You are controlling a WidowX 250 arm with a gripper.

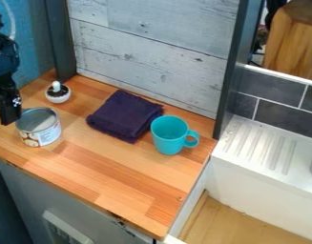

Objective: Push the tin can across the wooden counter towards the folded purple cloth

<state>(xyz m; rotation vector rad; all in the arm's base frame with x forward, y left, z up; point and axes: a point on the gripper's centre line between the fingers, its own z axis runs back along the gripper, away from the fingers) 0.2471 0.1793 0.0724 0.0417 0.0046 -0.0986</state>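
At the left edge hangs the black gripper [8, 107], beside the upper left side of an open tin can [42, 133] with a pale label. Whether it touches the can I cannot tell. Behind the can stands a small white pot [58, 95] with dark contents and a white knob on top. A folded dark purple cloth [125, 116] lies near the back of the wooden counter. Right of the cloth, close against its corner, a turquoise mug [170, 136] stands upright with its handle to the right.
The wooden counter [113, 178] ends at a front edge and a right edge. Whitewashed boards [151, 52] rise behind it between two dark posts. To the right is a white ridged drainer [266, 147] beneath dark tiles, with a metal object at the frame's edge.
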